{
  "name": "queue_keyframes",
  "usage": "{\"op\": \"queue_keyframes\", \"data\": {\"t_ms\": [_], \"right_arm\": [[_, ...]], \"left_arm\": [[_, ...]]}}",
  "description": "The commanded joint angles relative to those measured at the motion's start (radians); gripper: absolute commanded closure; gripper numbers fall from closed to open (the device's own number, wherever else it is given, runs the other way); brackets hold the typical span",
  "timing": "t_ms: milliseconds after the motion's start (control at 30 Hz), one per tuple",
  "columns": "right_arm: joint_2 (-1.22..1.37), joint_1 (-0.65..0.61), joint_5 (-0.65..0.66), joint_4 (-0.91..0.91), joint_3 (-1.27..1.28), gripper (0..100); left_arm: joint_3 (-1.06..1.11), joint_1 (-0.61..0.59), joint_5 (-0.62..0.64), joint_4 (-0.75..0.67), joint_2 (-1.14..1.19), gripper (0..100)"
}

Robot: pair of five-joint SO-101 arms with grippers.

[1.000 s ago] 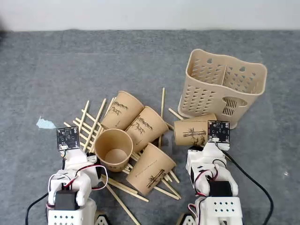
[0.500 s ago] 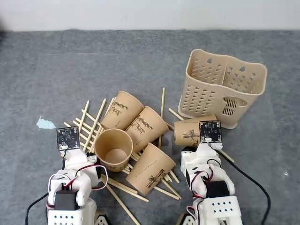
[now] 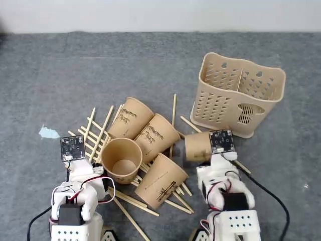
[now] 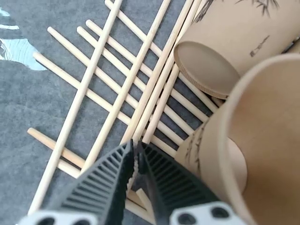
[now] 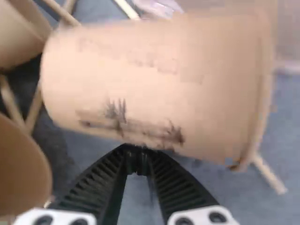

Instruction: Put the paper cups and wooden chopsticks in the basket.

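A grey bench (image 3: 100, 65) below a pale wall (image 3: 150, 15) is being crowded by paper cups (image 3: 150, 135) and wooden chopsticks (image 4: 152, 101) beside the basket (image 3: 238, 95); left gripper (image 4: 135, 152), right gripper (image 5: 138, 161) closed, empty.

Five tan paper cups (image 3: 159, 135) with bamboo print, frame centre: upright cup (image 3: 122, 160) open, four on their sides. Wooden chopsticks (image 3: 100, 131) scattered beneath and left. Beige slotted basket (image 3: 238, 93) upright, upper right.

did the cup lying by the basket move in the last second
Yes. In the high view the cup has shifted toward the front, away from the basket.
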Motion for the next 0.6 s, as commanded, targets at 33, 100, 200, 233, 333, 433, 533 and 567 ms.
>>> {"op": "queue_keyframes", "data": {"t_ms": [33, 100, 200, 233, 333, 433, 533, 567], "right_arm": [[-0.015, 0.113, 0.276, 0.067, -0.175, 98.7], [-0.015, 0.122, 0.304, 0.065, -0.216, 98.8], [-0.015, 0.133, 0.292, 0.085, -0.272, 98.7], [-0.013, 0.133, 0.292, 0.113, -0.302, 98.7], [-0.002, 0.128, 0.295, 0.232, -0.431, 98.6], [-0.001, 0.071, 0.295, 0.394, -0.58, 95.8], [0.031, -0.027, 0.293, 0.533, -0.718, 93.7], [0.059, -0.058, 0.293, 0.57, -0.76, 93.9]], "left_arm": [[-0.061, -0.008, -0.008, 0.008, -0.014, 98], [-0.059, -0.008, -0.008, 0.008, -0.014, 98], [-0.059, -0.008, -0.008, 0.008, -0.014, 98], [-0.059, -0.008, -0.008, 0.008, -0.014, 98], [-0.059, -0.009, -0.008, 0.008, -0.014, 98], [-0.058, -0.009, -0.008, 0.008, -0.014, 98], [-0.058, -0.009, -0.008, 0.008, -0.014, 98], [-0.056, -0.009, -0.008, 0.008, -0.014, 98]]}}
